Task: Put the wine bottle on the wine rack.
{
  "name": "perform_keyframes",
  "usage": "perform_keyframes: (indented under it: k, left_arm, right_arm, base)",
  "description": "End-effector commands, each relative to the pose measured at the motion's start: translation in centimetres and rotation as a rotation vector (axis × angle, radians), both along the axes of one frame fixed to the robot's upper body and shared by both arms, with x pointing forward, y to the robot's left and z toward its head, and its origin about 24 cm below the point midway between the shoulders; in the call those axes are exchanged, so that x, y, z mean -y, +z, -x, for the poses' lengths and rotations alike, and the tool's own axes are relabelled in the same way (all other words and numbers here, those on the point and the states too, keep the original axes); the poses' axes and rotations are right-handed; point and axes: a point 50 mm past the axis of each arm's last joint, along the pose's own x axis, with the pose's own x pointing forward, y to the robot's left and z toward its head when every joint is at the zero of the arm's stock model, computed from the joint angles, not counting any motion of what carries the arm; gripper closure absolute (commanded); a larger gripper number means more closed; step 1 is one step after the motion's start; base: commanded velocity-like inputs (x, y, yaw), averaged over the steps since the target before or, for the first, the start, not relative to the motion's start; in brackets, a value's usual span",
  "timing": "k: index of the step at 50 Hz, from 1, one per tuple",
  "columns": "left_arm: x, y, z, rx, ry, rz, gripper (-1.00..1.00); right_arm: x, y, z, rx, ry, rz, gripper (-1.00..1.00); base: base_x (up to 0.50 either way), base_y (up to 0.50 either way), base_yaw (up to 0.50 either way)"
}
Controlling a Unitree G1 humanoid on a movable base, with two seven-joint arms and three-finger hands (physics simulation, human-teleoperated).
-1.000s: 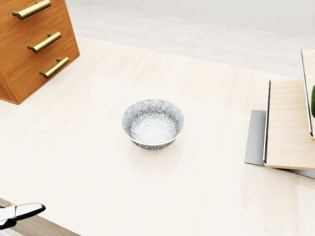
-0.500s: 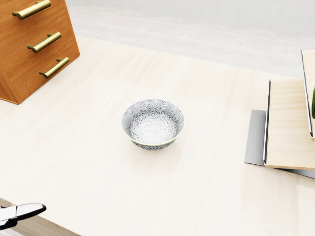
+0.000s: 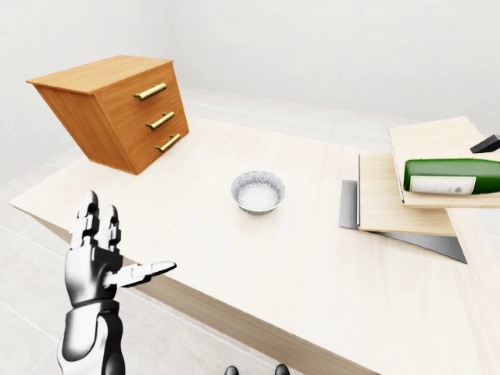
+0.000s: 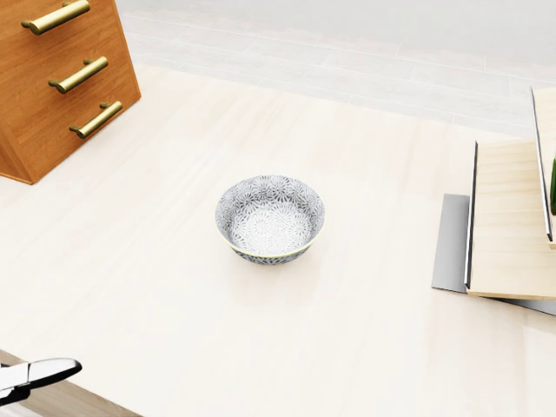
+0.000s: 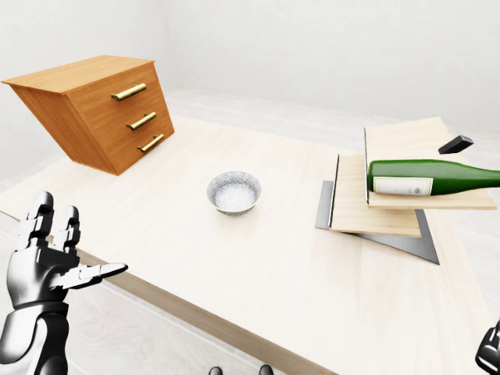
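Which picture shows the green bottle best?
The right-eye view: the bottle shows nearly whole, lying on its side on the wooden rack, label and neck visible. The left-eye view cuts off its neck at the right edge. The head view shows only a green sliver at its right edge.

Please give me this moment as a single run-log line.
wine bottle: lying on wine rack | left hand: open, off table edge | right hand: barely in view

Wine bottle [image 5: 433,177] neck cut by the right-eye view's right edge, its label too small to read, right hand [image 5: 491,351] only a dark sliver at the lower right corner, its fingertips in sight, left hand [image 4: 30,375] clipped in head view.
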Motion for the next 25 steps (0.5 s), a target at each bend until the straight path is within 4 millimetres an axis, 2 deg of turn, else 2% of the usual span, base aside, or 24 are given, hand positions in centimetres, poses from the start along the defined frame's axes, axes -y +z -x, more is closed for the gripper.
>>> perform_keyframes:
  k: [1,11,25]
  left_arm:
    - [0.0,0.0,0.0,0.000,-0.001,0.000,-1.00]
    - [-0.1,-0.3,0.0,-0.011,0.000,0.005,-1.00]
    - [-0.1,-0.2,0.0,-0.008,-0.001,0.004,-1.00]
  right_arm:
    - [0.2,-0.2,0.5,-0.003,0.007,0.016,-1.00]
    - [0.2,-1.4,1.0,-0.024,0.025,0.018,-1.00]
    - [1.3,-0.4,3.2,0.020,-0.013,0.053,-1.00]
  base:
    - [0.00,0.00,0.00]
    - [0.00,0.00,0.00]
    - [0.00,0.00,0.00]
